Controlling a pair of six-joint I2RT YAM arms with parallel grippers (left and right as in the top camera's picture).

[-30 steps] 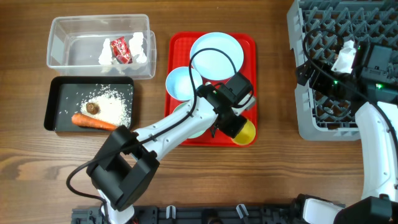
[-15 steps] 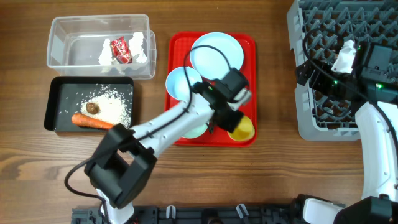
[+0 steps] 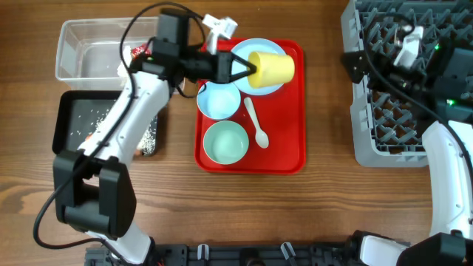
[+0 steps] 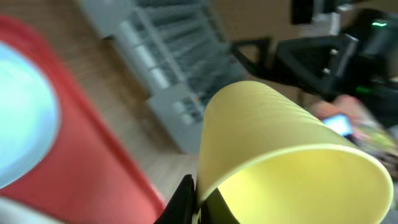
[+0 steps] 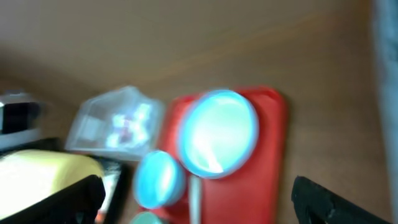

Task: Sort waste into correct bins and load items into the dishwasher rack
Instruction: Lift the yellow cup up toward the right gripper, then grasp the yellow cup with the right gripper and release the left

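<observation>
Pinching the cup [image 3: 271,68] by its rim alone, the left gripper [image 3: 249,72] looks thinly clamped, and a swing to the rack [image 3: 366,144] might shake it loose.

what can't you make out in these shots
- Black tray contents: overhead, left arm covers much of it.
- Clear tub contents: overhead, same arm crosses it; right wrist view too blurred.
- Dishwasher rack: cut off by overhead's top and right edges.
- Left pincer grip on yellow cup: cup fills the lower right of the blurred left wrist view.
</observation>
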